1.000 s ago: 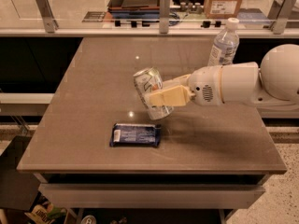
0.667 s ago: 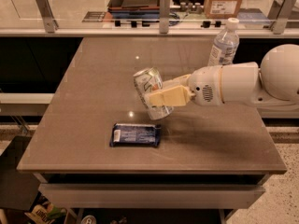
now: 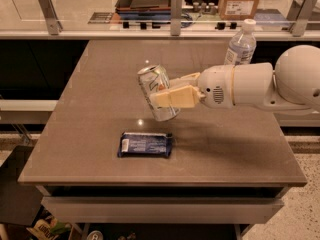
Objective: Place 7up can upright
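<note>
Grey-brown counter (image 3: pixel 100 84): dark-blue snack packet (image 3: pixel 145 144) flat near front edge; clear water bottle (image 3: pixel 240 45) upright at far right. Hand (image 3: pixel 159 91) over counter centre, clamped on tilted 7up can (image 3: pixel 152 81).

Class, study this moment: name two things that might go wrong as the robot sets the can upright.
The gripper, above the table, holds the 7up can tilted in its jaws; released so, it may topple and roll.
The blue snack packet lies close by; lowered onto its edge, the can would likely stand crooked.
</note>
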